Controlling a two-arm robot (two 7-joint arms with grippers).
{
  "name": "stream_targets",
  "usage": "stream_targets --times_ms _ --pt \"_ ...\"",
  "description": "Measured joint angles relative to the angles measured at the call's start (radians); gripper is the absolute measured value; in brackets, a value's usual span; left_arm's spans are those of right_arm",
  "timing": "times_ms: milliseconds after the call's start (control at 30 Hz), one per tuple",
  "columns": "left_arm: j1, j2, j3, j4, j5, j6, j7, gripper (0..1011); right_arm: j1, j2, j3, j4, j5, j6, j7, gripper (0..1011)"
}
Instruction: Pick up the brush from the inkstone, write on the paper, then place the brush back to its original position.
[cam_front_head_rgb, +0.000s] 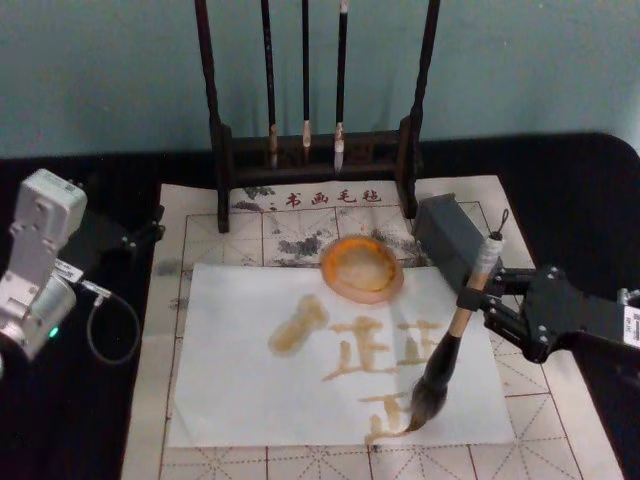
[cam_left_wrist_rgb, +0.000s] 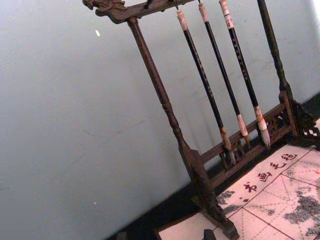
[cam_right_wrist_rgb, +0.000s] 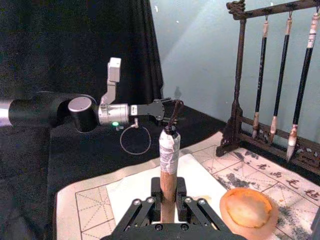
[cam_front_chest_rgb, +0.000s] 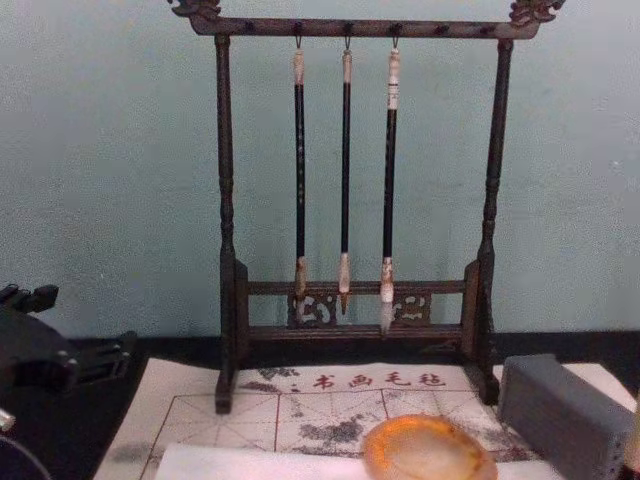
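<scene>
Three thin brushes are hanging from the wooden rack; the inkstone is sitting at the paper's far edge.

The brush has a pale wooden handle, white-wrapped end and dark grey bristles; the inkstone is glossy orange-amber; the white paper bears amber-brown strokes; the cream mat is gridded
</scene>
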Motion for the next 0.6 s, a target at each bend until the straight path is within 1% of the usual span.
stream_targets --times_ms 467,600 --pt "0.0 0.0 0.0 0.0 0.0 0.0 0.0 1001 -0.008 0.005 0.018 0.0 -0.004 -0.003 0.003 198" --pt "0.0 0.0 0.0 0.0 0.0 0.0 0.0 1001 -0.004 -0.002 0.024 0.003 0.001 -0.003 0.004 198"
